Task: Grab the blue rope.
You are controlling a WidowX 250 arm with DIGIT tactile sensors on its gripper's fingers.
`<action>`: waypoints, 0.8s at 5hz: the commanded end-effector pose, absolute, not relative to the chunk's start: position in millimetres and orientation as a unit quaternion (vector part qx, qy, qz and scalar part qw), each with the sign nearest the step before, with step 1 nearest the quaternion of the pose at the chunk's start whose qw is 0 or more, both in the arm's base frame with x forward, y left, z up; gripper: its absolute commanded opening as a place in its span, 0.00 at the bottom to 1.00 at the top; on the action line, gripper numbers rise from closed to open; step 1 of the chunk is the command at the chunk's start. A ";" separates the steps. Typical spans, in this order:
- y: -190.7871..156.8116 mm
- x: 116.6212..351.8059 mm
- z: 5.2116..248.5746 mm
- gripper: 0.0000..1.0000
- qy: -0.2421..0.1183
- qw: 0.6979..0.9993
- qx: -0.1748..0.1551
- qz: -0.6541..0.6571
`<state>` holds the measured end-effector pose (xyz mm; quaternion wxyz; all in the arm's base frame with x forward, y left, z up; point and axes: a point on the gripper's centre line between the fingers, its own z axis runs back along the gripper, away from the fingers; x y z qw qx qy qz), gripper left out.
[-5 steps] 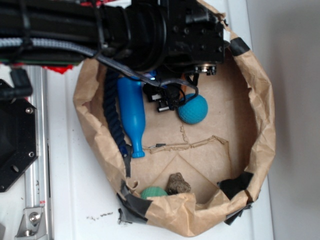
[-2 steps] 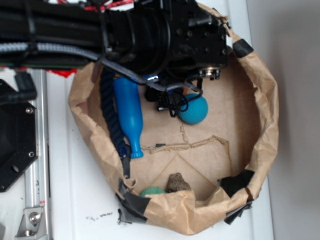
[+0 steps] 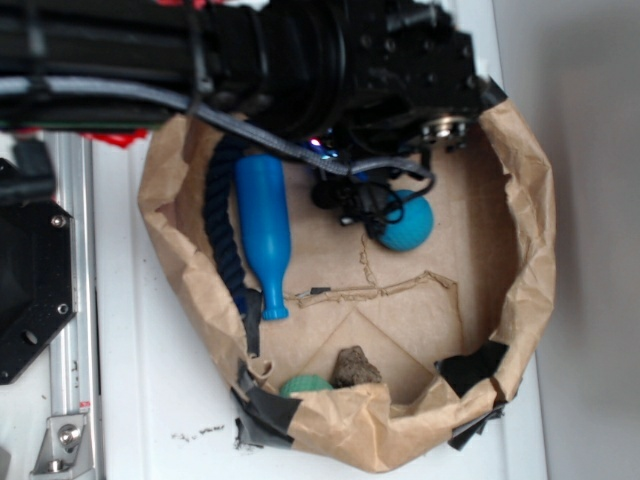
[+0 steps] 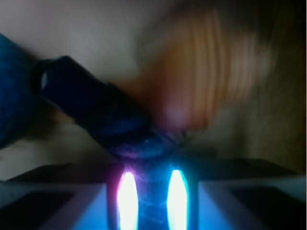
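The blue rope (image 3: 226, 232) looked coarse, twisted and matt beside the smooth, glossy plastic bowling pin (image 3: 265, 228), inside a crinkled brown-paper bag (image 3: 525, 260).

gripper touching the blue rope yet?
Cannot tell. The wrist view shows the blue rope running in toward the gripper, but it is too blurred to show contact. In the exterior view the arm hides that spot.

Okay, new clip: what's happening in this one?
A WidowX arm reaches into a crumpled paper bag that holds a blue rope, a blue bowling pin and a teal ball. The claw sits over the rope's upper end; the blurred wrist view shows a dark rope end between its pads, but a firm grip can't be confirmed.
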<state>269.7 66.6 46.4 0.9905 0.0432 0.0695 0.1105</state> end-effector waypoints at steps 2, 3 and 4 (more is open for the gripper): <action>54.1 258.0 90.8 0.00 -0.011 0.998 0.010 0.053; 55.1 245.7 91.2 0.00 -0.012 0.999 0.016 0.047; 55.4 240.1 83.3 0.00 0.001 0.999 0.008 0.049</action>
